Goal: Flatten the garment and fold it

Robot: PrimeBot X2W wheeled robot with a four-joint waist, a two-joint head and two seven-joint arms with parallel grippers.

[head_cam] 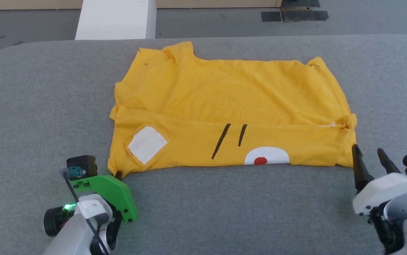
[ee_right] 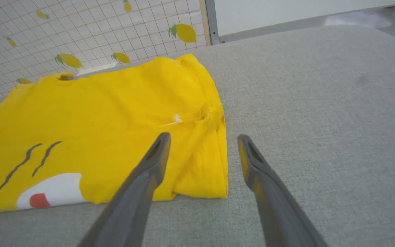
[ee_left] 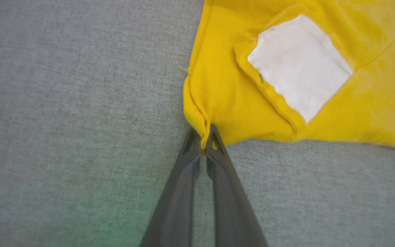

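Head view: left tool [head_cam: 118, 174] clamps garment [head_cam: 224, 95] corner; right tool [head_cam: 367, 148], apart, seemingly beside it

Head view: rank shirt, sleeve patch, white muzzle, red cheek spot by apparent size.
1. shirt
2. sleeve patch
3. white muzzle, close to the patch, so that pair is unsure
4. red cheek spot

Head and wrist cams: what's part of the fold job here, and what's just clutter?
In the job: yellow T-shirt, partly folded on the grey table; left claw, shut on its near corner; right claw, open by the other near corner.
Lying about: white block; black floor patches; lemon-print panel.
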